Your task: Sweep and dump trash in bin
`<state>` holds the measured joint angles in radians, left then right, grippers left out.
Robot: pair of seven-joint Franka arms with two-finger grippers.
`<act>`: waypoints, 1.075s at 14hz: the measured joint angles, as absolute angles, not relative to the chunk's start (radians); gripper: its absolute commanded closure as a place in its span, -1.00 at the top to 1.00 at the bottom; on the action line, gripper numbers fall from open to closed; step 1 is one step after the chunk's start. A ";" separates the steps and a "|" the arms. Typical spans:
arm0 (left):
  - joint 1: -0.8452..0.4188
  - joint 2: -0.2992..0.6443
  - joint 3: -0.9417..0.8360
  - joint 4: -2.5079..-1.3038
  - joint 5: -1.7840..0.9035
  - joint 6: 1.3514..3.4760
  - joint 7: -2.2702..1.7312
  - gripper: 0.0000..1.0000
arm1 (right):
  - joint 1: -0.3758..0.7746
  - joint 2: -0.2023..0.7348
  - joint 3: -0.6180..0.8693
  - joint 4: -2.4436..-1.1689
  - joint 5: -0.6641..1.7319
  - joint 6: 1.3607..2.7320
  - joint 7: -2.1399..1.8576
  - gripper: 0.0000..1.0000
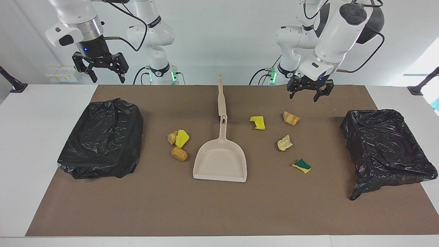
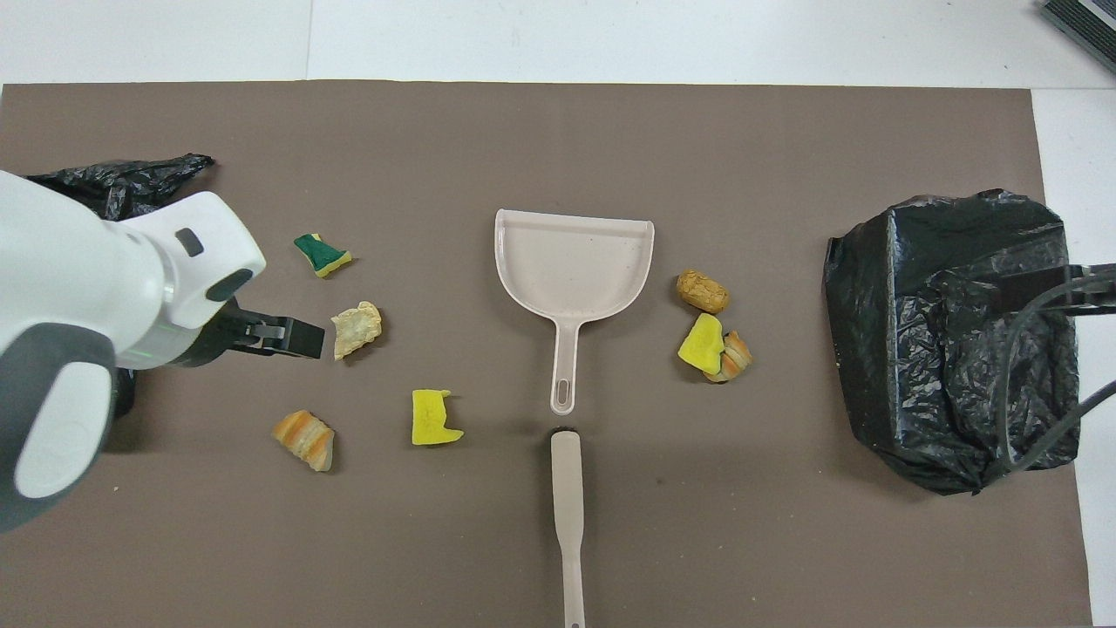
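Seven trash bits [image 1: 284,143] lie on the brown mat [image 1: 205,206] of the worktop: three clustered at the dustpan's [image 1: 220,161] nine o'clock in the facing view, four scattered from one to three o'clock. The brush [image 1: 221,96] lies at twelve. The left end effector [image 1: 306,95] hangs open over the mat, near the pale crumbly bit. The right end effector [image 1: 100,72] hangs open, empty, above the black-bagged bin [image 1: 103,137].
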<state>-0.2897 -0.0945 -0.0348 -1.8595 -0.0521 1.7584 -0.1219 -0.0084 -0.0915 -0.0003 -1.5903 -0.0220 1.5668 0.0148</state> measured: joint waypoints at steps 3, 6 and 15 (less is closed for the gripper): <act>-0.402 -0.108 -0.040 -1.964 -0.053 1.872 -0.240 1.00 | -0.009 -0.091 -0.001 -1.592 -0.022 1.570 0.015 1.00; -0.536 -0.108 -0.044 -2.029 -0.053 1.936 -0.393 1.00 | -0.009 -0.091 -0.001 -1.593 -0.022 1.570 0.015 1.00; -0.952 -0.071 -0.047 -2.237 -0.052 2.126 -0.767 1.00 | -0.009 -0.091 -0.001 -1.593 -0.022 1.574 0.015 1.00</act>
